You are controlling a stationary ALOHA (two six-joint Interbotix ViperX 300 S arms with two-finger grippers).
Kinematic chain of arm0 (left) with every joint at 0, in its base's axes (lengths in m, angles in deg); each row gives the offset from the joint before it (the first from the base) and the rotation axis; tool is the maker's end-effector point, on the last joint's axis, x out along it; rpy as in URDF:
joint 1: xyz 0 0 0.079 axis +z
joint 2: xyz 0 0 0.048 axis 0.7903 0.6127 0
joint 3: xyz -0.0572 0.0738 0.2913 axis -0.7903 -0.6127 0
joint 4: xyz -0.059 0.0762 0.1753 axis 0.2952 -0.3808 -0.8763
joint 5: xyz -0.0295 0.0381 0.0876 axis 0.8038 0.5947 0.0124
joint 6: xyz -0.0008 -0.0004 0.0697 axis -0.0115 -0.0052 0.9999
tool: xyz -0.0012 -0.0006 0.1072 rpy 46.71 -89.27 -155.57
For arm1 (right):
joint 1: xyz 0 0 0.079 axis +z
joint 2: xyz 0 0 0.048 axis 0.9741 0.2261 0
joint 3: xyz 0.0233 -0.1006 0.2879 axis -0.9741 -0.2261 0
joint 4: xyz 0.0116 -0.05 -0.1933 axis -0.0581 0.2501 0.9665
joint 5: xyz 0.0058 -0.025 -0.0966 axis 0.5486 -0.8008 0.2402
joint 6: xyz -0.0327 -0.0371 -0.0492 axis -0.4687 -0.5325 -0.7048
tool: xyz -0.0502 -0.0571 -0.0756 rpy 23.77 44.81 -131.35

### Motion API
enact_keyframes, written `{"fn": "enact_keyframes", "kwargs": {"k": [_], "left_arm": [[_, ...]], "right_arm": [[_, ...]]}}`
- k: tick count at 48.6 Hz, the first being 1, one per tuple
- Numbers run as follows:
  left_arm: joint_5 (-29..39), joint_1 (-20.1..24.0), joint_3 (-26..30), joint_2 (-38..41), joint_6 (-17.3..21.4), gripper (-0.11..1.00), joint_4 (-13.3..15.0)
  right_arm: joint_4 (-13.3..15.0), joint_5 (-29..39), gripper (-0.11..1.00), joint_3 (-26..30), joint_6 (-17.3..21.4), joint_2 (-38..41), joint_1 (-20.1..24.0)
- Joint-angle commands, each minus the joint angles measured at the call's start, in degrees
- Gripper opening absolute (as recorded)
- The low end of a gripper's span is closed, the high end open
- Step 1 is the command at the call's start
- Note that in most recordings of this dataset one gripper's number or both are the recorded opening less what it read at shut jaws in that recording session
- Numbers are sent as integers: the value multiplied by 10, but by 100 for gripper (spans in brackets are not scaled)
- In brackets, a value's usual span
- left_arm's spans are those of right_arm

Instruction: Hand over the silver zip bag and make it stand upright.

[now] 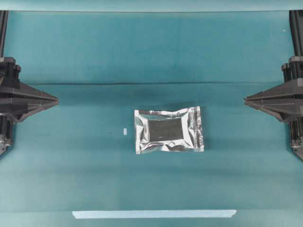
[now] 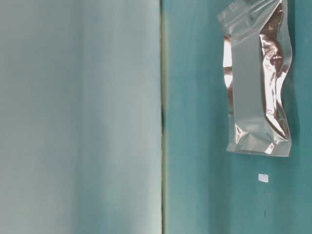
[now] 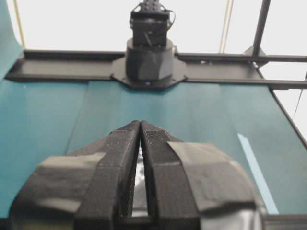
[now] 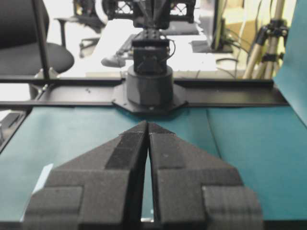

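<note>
Flat on the teal table (image 1: 57,56) between my left gripper (image 1: 56,100) and right gripper (image 1: 246,100), both closed and empty, the silver zip bag (image 1: 168,129) looks light, slippery, crinkly; I judge the stiffer zip edge safest to pinch.

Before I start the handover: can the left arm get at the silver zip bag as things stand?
Probably yes. The silver zip bag lies flat mid-table, and only bare cloth separates it from the left gripper, whose jaws are shut and must open first.
</note>
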Motion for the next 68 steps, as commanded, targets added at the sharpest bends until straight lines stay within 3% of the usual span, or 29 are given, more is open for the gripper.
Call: {"fn": "enact_keyframes", "kwargs": {"k": [1,8,16,23,27,33,44,50,58,68], "left_arm": [[10,0,23,5,4,14,-5],[28,1,39,6,7,-1,-4],[52,0,53,19,5,-1,-5],[65,0,69,45,8,-1,-5],[65,0,74,55,8,-1,-5],[66,0,75,63,7,-1,-5],[77,0,75,66,6,-1,-5],[81,0,75,66,6,-1,-5],[88,0,76,66,4,-1,-5],[98,-1,76,64,3,-1,-5]], "right_arm": [[-6,-2,9,4,7,6,-2],[-64,52,0,11,44,6,-9],[-105,80,0,26,105,6,-18],[-207,110,0,39,213,12,-67],[-243,147,0,38,265,21,-91],[-248,194,0,37,312,42,-105],[-248,223,0,34,388,99,-110],[-248,237,0,33,407,142,-109],[-250,232,0,32,417,200,-101],[-269,196,1,14,483,250,-79]]}}
